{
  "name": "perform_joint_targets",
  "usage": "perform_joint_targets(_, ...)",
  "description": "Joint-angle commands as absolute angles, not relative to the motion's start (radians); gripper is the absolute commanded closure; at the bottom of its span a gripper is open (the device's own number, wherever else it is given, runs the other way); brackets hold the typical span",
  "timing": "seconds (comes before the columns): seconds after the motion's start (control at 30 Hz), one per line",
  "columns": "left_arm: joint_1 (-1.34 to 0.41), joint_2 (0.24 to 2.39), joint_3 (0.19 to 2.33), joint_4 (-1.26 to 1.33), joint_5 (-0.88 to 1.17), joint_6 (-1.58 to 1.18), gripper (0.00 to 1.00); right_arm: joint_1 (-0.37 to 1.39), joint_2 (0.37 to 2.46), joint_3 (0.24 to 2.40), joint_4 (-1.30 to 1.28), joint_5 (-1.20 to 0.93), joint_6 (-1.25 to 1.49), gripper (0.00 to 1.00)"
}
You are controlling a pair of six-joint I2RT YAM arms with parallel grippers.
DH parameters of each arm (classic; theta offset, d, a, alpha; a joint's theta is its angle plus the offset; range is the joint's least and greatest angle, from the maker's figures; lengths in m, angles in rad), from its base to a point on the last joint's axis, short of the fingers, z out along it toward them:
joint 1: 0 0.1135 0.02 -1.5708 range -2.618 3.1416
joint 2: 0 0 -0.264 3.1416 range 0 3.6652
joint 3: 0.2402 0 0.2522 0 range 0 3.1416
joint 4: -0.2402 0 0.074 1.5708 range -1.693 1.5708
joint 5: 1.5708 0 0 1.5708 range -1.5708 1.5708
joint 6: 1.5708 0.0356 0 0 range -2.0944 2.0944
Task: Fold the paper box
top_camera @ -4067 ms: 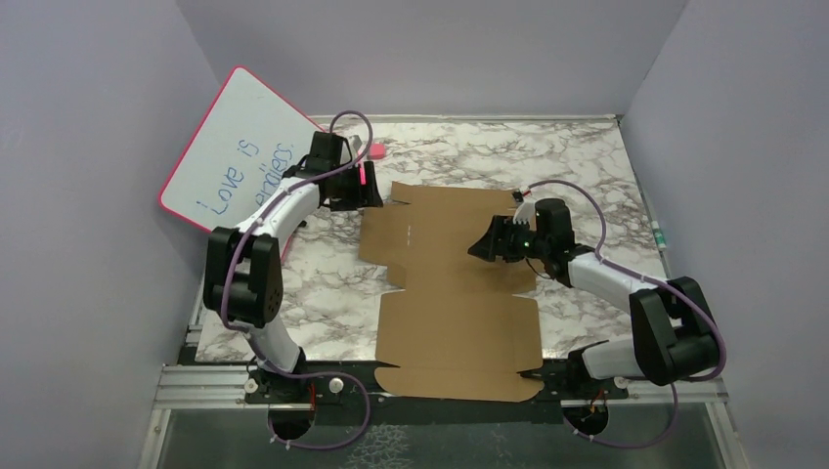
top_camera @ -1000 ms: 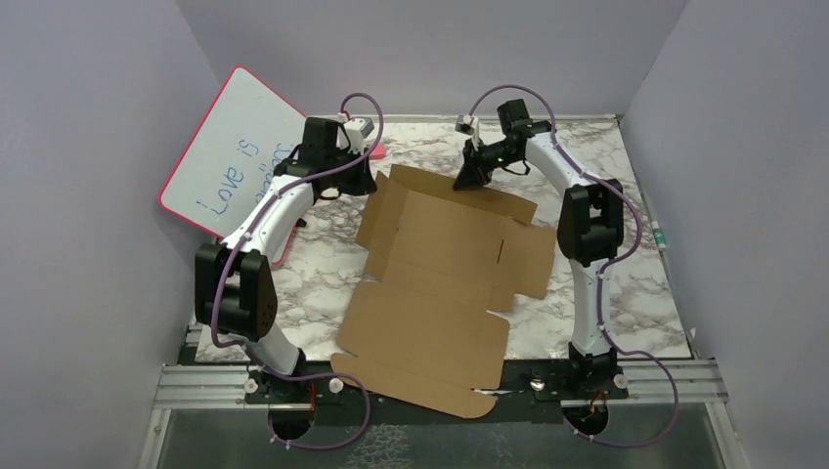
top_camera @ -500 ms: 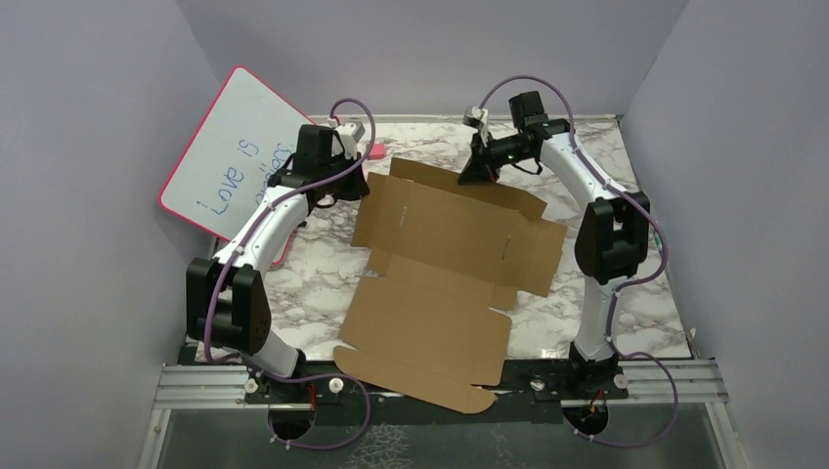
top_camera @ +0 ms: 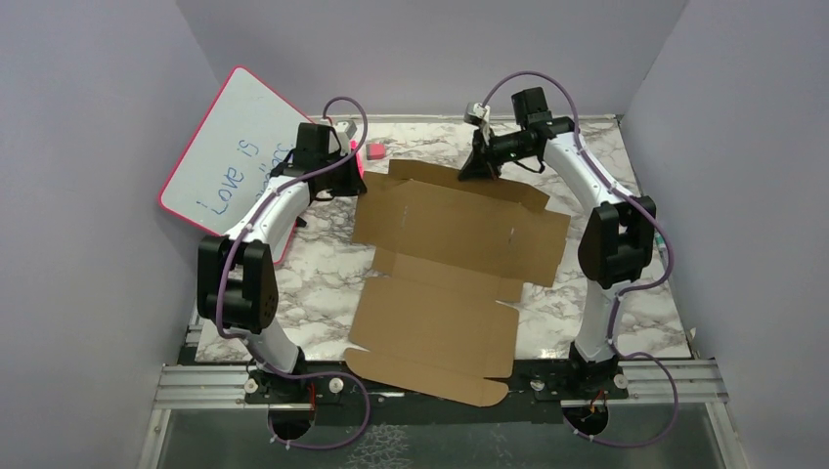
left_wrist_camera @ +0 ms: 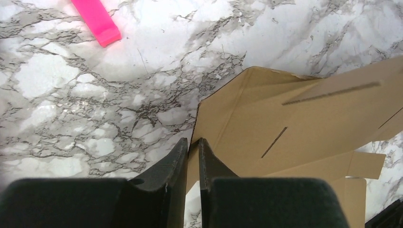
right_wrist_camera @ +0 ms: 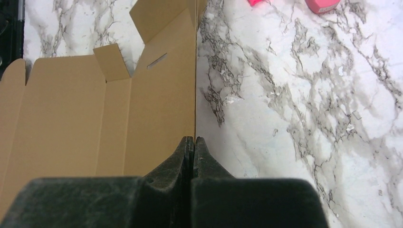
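box: the paper box (top_camera: 455,254) is an unfolded brown blank with its near part flat on the marble table (top_camera: 612,125) and its far part lifted by both grippers, slightly skewed. Its near flap overhangs the table's near edge, above the rail (top_camera: 196,391).
left: left gripper (left_wrist_camera: 191,142) is pinched on the blank's far-left corner. I see the cardboard edge running into the narrow gap between the fingers.
right: right gripper (right_wrist_camera: 192,138) is clamped tight on the far edge, which runs straight in between its fingers.
handling: I judge it light and thin, stiff across each panel and weak at the score lines. It likely flops if lifted from one point and slides easily on the marble.
grip points: panel edges and flap tips, close to a crease. I'd keep off the slot (left_wrist_camera: 274,141), which could tear.
edges: the far-left panel looks a little raised in the left wrist view; the far edge is also lifted, at the right gripper.
room: open marble to the right and beyond the far edge. The whiteboard (top_camera: 235,156) leans close behind the left arm, the pink block (top_camera: 374,150) sits just beside the left gripper, and walls close in on three sides.
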State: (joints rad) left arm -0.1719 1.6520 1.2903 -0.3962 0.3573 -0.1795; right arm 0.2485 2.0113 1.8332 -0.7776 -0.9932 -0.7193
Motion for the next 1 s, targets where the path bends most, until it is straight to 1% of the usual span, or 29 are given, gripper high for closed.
perform_joint_targets(0.0, -0.156, 1.687, 1.335, -0.394, 0.408, -0.210, 0.86, 0.249, 1.917, 1.825, -0.738, -1.022, -0.778, 0.99)
perform_joint_targets(0.13, -0.156, 1.661, 1.341, -0.367, 0.451, -0.210, 0.86, 0.257, 1.893, 1.810, -0.749, -0.975, -0.831, 0.99)
perform_joint_targets(0.27, -0.156, 1.633, 1.327, -0.320, 0.515, -0.211, 0.91, 0.274, 1.888, 1.835, -0.785, -0.895, -0.902, 0.99)
perform_joint_targets(0.47, -0.157, 1.600, 1.305, -0.255, 0.515, -0.261, 0.94, 0.300, 1.876, 1.854, -0.778, -0.750, -0.943, 0.99)
perform_joint_targets(0.6, -0.160, 1.541, 1.220, -0.142, 0.495, -0.324, 0.94, 0.328, 1.834, 1.805, -0.737, -0.654, -0.974, 0.99)
perform_joint_targets(0.83, -0.174, 1.422, 1.001, 0.127, 0.448, -0.398, 0.95, 0.400, 1.699, 1.644, -0.606, -0.527, -1.086, 0.99)
perform_joint_targets(0.97, -0.181, 1.409, 0.953, 0.232, 0.464, -0.396, 0.95, 0.434, 1.666, 1.644, -0.589, -0.474, -1.115, 0.99)
